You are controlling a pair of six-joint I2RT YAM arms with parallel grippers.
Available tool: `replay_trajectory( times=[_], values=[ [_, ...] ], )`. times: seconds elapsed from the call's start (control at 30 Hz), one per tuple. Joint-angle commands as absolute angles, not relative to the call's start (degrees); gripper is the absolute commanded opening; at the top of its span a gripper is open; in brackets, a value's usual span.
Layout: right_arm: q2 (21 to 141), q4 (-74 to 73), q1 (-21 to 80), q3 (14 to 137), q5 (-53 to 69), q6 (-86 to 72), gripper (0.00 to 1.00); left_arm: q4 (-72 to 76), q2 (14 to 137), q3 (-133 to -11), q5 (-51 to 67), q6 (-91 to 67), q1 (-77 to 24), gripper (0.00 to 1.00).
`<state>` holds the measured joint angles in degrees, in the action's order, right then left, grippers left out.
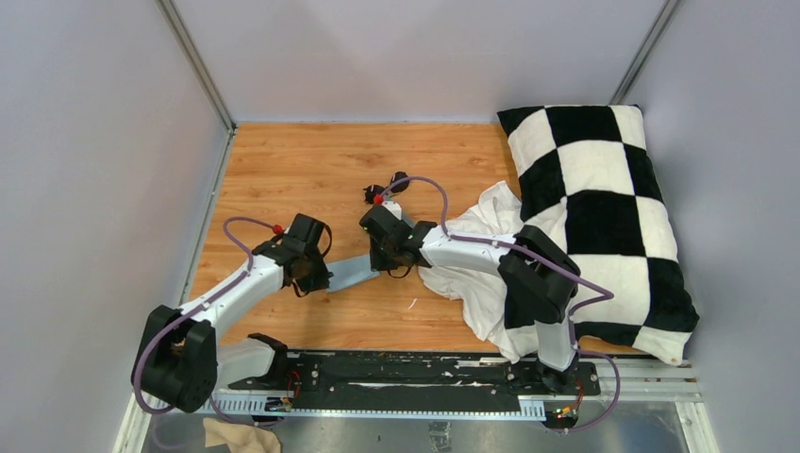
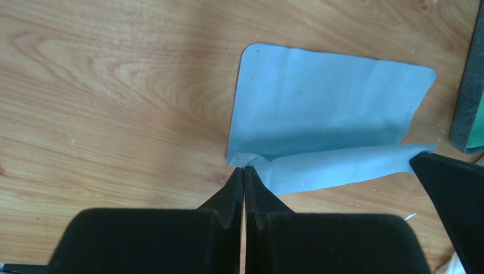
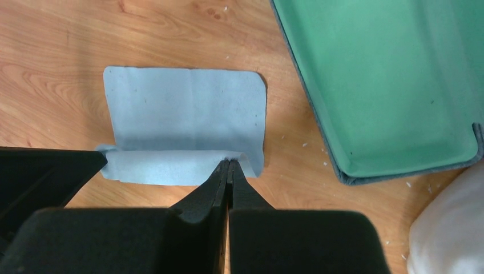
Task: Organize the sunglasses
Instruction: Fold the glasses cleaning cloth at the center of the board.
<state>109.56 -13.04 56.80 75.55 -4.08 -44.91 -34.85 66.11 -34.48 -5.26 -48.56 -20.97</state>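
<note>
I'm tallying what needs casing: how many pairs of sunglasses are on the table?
1. The sunglasses lie on the wooden table toward its far side, left of the checkered pillow. More could hide under the white cloth.

Grey walls [image 1: 94, 142] on 3 sides, wood-grain tabletop [image 1: 311, 160], even light, no hard shadows.

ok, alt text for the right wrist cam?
The right gripper is shut on the near corner of a light blue cloth, its near edge folded over, on a wooden table. An open case with a teal-green lining lies to the right, and white fabric shows in the bottom right corner.
</note>
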Motion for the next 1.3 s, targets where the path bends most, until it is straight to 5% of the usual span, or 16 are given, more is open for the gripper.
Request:
replay_trajectory(
  times=[0.0, 0.7, 0.77, 0.83, 0.93, 1.1, 1.27],
  values=[
    [111.9, -15.0, 55.3, 78.2, -5.1, -43.8, 0.0, -32.6, 68.9, -37.4, -6.4, -47.1, -20.2, 0.0],
    [114.7, -15.9, 54.0, 80.6, -4.1, -43.1, 0.0, -31.0, 73.8, -39.7, -6.6, -44.8, -18.5, 0.0],
    [114.5, -15.9, 54.0, 80.6, -3.7, -43.0, 0.0, -31.7, 73.9, -40.3, -7.2, -44.7, -18.6, 0.1],
    [114.0, -15.7, 53.9, 80.2, -3.6, -43.0, 0.19, -32.2, 73.7, -40.6, -7.7, -44.7, -18.5, 0.28],
    [112.2, -14.8, 53.9, 79.2, -3.3, -42.7, 0.29, -32.4, 72.1, -40.8, -7.7, -44.9, -18.5, 0.45],
    [107.4, -13.3, 53.9, 76.7, -3.6, -41.7, 0.36, -33.8, 66.9, -41.3, -8.5, -45.3, -18.5, 0.46],
    [103.7, -11.3, 54.2, 72.3, -5.1, -42.6, 0.3, -34.3, 60.8, -39.2, -8.4, -46.3, -18.6, 0.41]
  ],
)
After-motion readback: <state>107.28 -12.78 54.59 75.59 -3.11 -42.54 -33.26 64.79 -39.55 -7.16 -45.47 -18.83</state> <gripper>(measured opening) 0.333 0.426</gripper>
